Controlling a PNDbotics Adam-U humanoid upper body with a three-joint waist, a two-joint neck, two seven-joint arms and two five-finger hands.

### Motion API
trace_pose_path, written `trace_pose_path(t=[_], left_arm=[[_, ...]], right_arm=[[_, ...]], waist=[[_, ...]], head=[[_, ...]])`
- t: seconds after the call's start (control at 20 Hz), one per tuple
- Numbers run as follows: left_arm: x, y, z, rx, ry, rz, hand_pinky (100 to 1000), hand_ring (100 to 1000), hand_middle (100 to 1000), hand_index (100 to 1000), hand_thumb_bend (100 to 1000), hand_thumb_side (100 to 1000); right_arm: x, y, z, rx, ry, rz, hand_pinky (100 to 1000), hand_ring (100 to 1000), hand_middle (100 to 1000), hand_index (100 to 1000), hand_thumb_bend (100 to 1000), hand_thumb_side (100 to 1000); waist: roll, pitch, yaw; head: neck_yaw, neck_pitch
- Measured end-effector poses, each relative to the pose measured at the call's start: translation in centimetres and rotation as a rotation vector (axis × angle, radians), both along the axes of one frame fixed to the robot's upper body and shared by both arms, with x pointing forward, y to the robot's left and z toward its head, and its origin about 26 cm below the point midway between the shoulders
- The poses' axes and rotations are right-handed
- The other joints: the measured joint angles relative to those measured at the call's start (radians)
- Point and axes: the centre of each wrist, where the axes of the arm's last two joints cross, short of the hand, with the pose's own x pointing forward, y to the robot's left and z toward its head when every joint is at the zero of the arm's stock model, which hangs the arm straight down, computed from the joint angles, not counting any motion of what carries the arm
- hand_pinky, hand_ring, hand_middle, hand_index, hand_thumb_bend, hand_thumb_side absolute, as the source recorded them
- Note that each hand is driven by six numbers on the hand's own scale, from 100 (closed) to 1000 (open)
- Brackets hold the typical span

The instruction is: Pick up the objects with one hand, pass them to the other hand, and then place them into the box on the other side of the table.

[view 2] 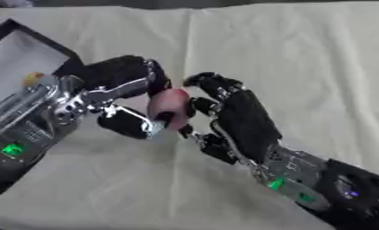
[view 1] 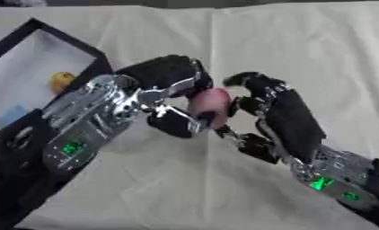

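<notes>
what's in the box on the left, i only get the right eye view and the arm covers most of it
Observer: In the left eye view the box holds a rounded yellow thing, which sits by the right wall and is not covered by the arm.
Operator: anything else in there
Observer: Yes, a pale blue patch lies on the box floor nearer the robot than the yellow thing, just beside the left forearm. I cannot tell what it is.
</notes>
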Motion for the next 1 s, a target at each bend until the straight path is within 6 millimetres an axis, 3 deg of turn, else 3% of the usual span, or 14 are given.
trace_pose_path(t=[0.2,0.65,1.0], left_arm=[[0.1,0.0,-0.1,0.011,-0.008,0.026,805,551,389,407,100,229],[0.2,0.2,0.0,0.016,-0.038,0.053,791,556,388,404,100,215],[0.1,1.6,1.6,-0.016,-0.086,0.069,785,555,388,404,100,207]], right_arm=[[0.0,0.0,-0.1,0.014,-0.022,-0.050,498,808,785,783,739,140],[-0.3,-0.1,-0.5,0.009,-0.036,-0.124,505,814,792,801,732,133],[-0.5,-0.2,-0.9,-0.007,-0.008,-0.154,506,815,795,807,731,132]], waist=[[0.000,0.000,0.003],[0.000,0.000,0.006],[0.000,0.000,0.007]], head=[[0.000,0.000],[0.000,0.000],[0.001,0.000]])
